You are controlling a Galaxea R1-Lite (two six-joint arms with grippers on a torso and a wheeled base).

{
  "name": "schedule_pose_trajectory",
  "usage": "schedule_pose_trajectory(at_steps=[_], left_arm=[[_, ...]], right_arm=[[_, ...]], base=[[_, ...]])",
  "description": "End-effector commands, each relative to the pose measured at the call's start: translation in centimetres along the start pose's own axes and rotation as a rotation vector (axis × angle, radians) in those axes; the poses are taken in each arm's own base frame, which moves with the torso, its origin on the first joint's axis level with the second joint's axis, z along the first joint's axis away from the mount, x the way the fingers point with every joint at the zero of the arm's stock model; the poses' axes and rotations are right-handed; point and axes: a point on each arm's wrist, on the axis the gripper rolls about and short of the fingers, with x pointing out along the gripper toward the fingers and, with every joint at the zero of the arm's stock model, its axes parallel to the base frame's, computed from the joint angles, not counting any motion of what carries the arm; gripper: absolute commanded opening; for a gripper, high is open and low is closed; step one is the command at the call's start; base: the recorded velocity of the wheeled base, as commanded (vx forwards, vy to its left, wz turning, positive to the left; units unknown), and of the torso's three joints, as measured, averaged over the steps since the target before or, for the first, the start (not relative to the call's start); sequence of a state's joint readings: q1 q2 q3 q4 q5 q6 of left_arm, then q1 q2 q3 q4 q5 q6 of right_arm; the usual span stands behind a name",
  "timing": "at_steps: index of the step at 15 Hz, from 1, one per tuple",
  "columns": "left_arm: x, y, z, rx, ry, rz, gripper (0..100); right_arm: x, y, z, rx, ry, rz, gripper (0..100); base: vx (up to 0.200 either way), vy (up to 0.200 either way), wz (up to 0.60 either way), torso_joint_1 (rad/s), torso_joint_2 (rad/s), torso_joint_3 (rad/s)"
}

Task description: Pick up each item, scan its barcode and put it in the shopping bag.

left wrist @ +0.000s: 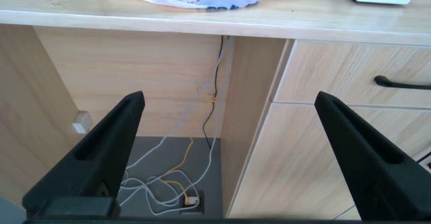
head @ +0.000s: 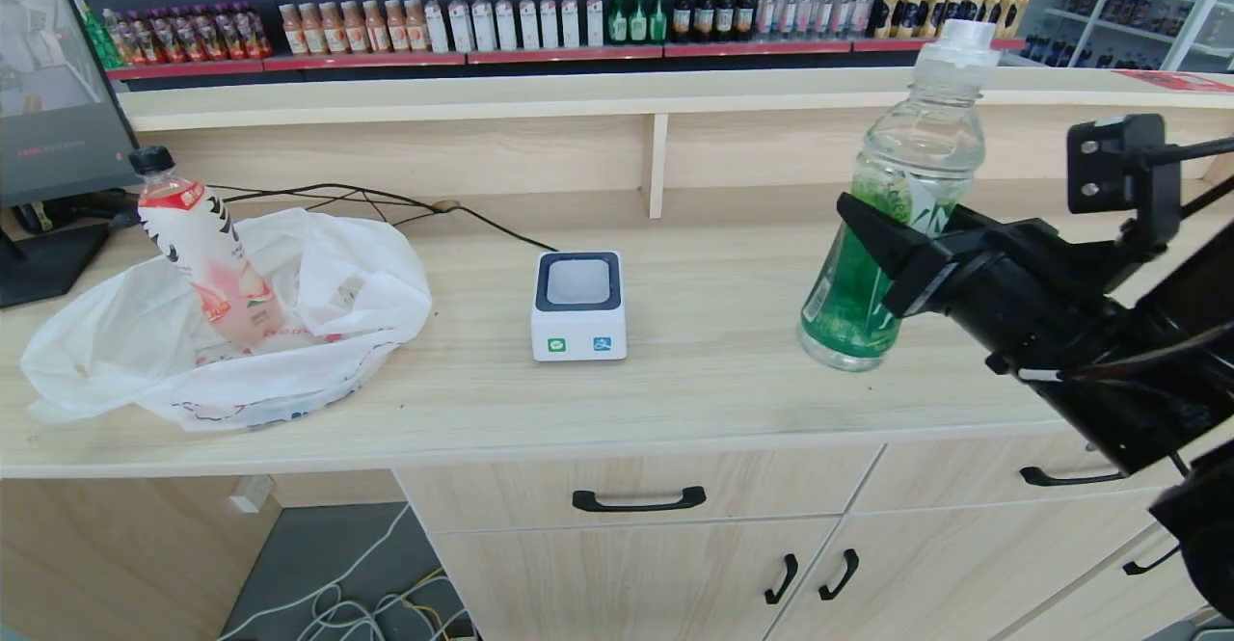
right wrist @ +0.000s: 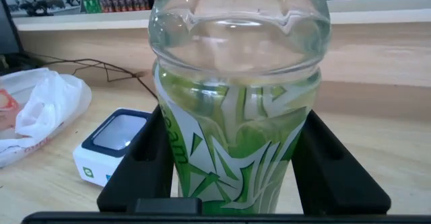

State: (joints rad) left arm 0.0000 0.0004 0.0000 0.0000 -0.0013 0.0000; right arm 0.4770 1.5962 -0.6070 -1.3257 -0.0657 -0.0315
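My right gripper (head: 897,227) (right wrist: 239,180) is shut on a green-labelled clear bottle (head: 916,154) (right wrist: 239,62) with a white cap, holding it around the label. The bottle tilts slightly, its base at or just above the counter (head: 713,333) at the right. A white barcode scanner (head: 578,306) (right wrist: 111,143) with a dark-framed window sits mid-counter. At the left lies the white shopping bag (head: 337,294) (right wrist: 47,106), with a pink-labelled bottle (head: 207,255) standing tilted in it. My left gripper (left wrist: 229,150) is open and holds nothing, below counter height in front of the cabinet.
A raised wooden ledge (head: 578,96) runs along the back of the counter. A black cable (head: 386,200) trails from the scanner toward a monitor stand (head: 48,255) at the far left. Drawers with black handles (head: 638,500) lie under the counter, and loose cables (left wrist: 182,183) on the floor.
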Motion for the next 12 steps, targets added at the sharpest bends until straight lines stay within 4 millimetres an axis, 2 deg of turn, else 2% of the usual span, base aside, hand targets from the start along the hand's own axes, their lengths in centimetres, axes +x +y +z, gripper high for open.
schedule_pose_trajectory(at_steps=[1,2,5,10,12], left_arm=[[0.0,0.0,0.0,0.000,0.000,0.000,100],[0.0,0.0,0.0,0.000,0.000,0.000,100],[0.0,0.0,0.0,0.000,0.000,0.000,100],[0.0,0.0,0.0,0.000,0.000,0.000,100],[0.0,0.0,0.0,0.000,0.000,0.000,100]], right_arm=[[-3.5,0.0,2.3,-0.016,-0.047,0.011,0],[-4.9,-0.2,3.0,-0.021,-0.062,0.010,0],[-7.0,-0.3,3.6,-0.020,-0.076,0.011,0],[-9.7,-0.2,1.4,0.018,0.026,0.039,0],[-10.1,-0.2,0.9,0.061,0.047,0.040,0]], base=[[0.000,0.000,0.00,0.000,0.00,0.000],[0.000,0.000,0.00,0.000,0.00,0.000],[0.000,0.000,0.00,0.000,0.00,0.000],[0.000,0.000,0.00,0.000,0.00,0.000],[0.000,0.000,0.00,0.000,0.00,0.000]])
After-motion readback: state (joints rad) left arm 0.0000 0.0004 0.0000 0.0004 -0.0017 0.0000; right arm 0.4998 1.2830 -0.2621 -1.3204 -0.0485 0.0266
